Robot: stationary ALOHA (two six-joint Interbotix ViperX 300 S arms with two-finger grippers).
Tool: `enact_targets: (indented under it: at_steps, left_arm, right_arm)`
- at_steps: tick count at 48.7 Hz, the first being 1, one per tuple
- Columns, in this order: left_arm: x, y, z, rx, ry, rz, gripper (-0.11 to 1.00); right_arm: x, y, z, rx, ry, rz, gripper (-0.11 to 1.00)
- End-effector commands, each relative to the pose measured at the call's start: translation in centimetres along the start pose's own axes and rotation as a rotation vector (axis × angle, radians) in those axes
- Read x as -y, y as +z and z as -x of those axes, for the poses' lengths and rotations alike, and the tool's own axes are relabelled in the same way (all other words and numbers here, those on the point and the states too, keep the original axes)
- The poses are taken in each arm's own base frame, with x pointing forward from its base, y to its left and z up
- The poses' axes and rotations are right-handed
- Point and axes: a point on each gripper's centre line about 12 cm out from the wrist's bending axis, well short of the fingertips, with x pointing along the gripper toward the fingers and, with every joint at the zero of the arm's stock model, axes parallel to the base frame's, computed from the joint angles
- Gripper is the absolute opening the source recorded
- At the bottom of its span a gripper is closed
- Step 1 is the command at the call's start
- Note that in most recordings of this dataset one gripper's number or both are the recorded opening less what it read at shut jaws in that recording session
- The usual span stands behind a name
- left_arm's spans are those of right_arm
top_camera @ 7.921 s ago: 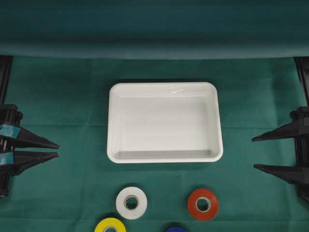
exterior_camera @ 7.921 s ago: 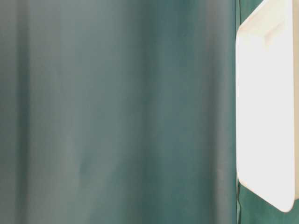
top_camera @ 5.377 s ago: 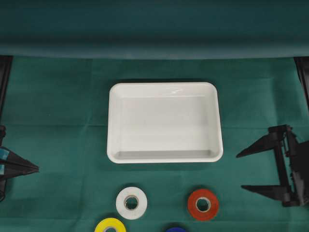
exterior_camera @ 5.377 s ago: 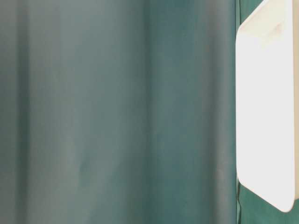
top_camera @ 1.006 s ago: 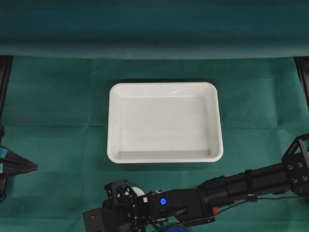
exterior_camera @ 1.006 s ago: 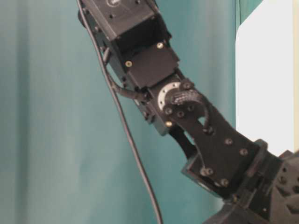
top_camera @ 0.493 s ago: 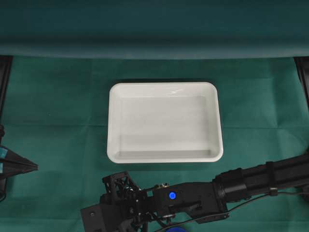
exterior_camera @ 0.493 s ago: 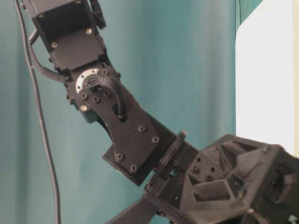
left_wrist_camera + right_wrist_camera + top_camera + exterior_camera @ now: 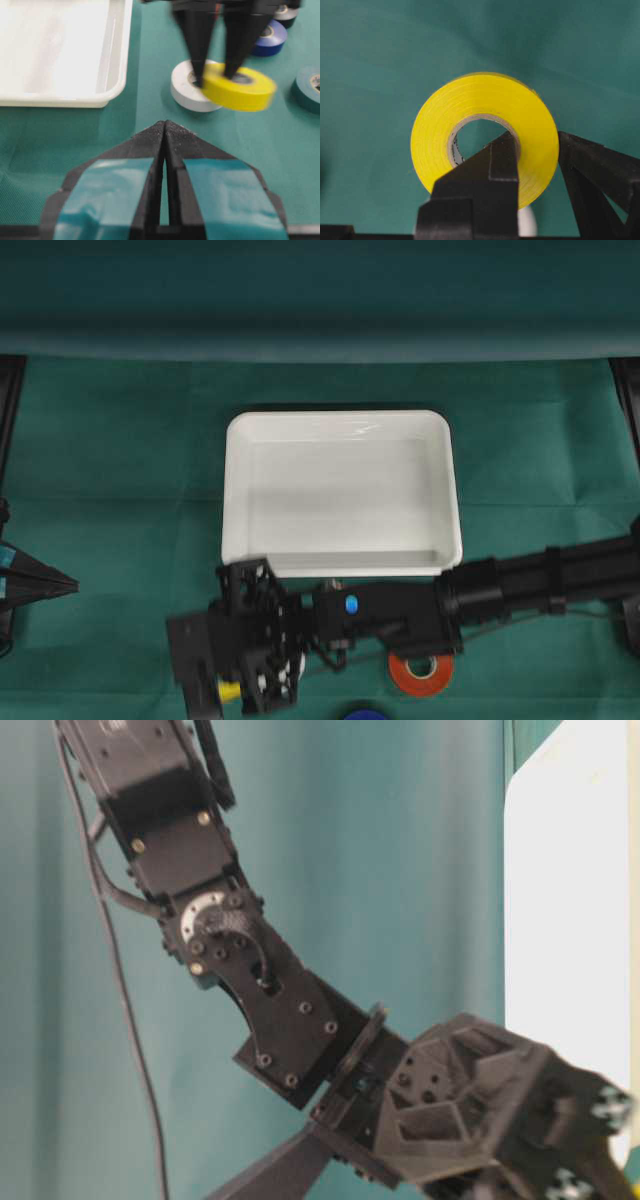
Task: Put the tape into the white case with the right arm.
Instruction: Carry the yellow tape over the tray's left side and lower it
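Right pincer (image 9: 532,150) is pinching yellow tape (image 9: 485,135) — a glossy, smooth ring, cardboard-cored — near the shiny white case (image 9: 112,75).

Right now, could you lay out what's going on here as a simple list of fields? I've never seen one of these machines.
Held item: yellow tape roll, lifted off the cloth
How held: right gripper shut on the roll's wall, one of its fingers through the centre hole, the other outside
Destination: white case, nothing in it
Other rolls on the cloth: white roll, red roll, blue roll
Left gripper: shut, holding nothing, parked at the table's left side
Surface: green cloth
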Motion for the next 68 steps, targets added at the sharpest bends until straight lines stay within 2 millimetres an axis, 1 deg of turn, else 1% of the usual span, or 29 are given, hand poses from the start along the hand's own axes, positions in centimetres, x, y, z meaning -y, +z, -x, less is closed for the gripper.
enact_targets:
  at_steps: [1,11,21,31,36,39,42,48,52,59,63,68]
  left_arm:
    - [0.0,0.5,0.0,0.012,0.003,0.001,0.0]
    - [0.0,0.6,0.0,0.015,0.002,0.002,0.0]
    - [0.0,0.5,0.0,0.014,0.002,0.002,0.0]
    - [0.0,0.5,0.0,0.014,0.001,0.0,0.0]
    - [0.0,0.5,0.0,0.014,0.002,0.002,0.0]
    - [0.0,0.5,0.0,0.014,0.001,0.002,0.0]
    - [0.0,0.5,0.0,0.012,0.001,0.002,0.0]
    - [0.0,0.5,0.0,0.014,0.002,0.002,0.0]
    - [0.0,0.5,0.0,0.014,0.002,0.002,0.0]
    - [0.0,0.5,0.0,0.014,0.001,0.002,0.0]
    - [0.0,0.5,0.0,0.014,0.002,0.002,0.0]
    - [0.0,0.5,0.0,0.014,0.002,0.002,0.0]
  right_arm:
    - [2.1,2.8,3.6,0.089,-0.033,-0.018,0.01]
    - [6.9,2.8,4.4,0.099,-0.112,-0.05,0.01]
    - [11.6,2.2,5.1,0.096,-0.184,-0.092,0.01]
    - [15.7,1.5,5.7,0.103,-0.243,-0.134,0.01]
    - [17.2,1.2,5.9,0.112,-0.264,-0.154,0.01]
    - [17.9,1.1,6.1,0.113,-0.274,-0.162,0.01]
    - [18.2,0.9,6.1,0.113,-0.278,-0.165,0.01]
    - [18.1,0.8,6.1,0.105,-0.276,-0.165,0.01]
    - [18.1,0.4,6.0,0.088,-0.276,-0.167,0.01]
    - [17.9,-1.3,6.1,0.02,-0.273,-0.181,0.01]
    - [17.9,-2.2,6.5,0.003,-0.274,-0.188,0.01]
    - [18.2,-2.5,6.9,0.021,-0.279,-0.194,0.01]
